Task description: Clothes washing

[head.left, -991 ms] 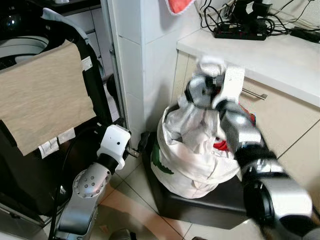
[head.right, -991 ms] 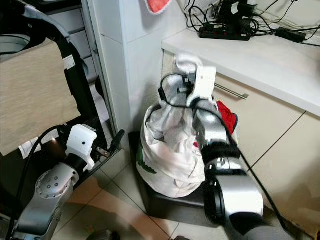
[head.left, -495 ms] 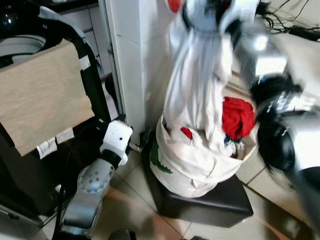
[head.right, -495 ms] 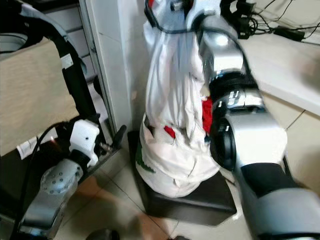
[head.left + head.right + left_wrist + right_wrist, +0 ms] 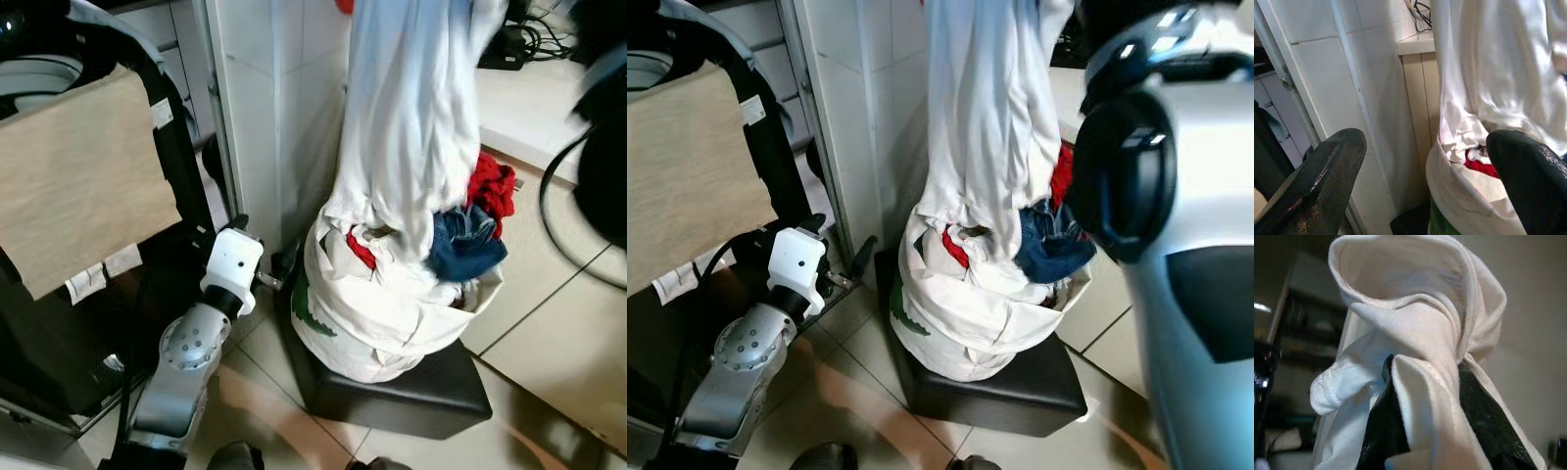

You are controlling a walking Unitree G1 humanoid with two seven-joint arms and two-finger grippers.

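While pincer-gripped (image 5: 1425,431), white garment (image 5: 411,127) seemingly vertical.

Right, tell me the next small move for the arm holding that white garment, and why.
Probably keep lifting a little higher. The right gripper is shut on a fold of the long white cotton garment, but its lower end sits inside the white cloth laundry bag, beside the red clothing and blue denim piece. The left gripper hangs open beside the bag.

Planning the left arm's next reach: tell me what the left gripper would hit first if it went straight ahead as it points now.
Probably the white laundry bag of clothes, or the white garment hanging above it. The open left gripper points at where they meet; depth is unclear.
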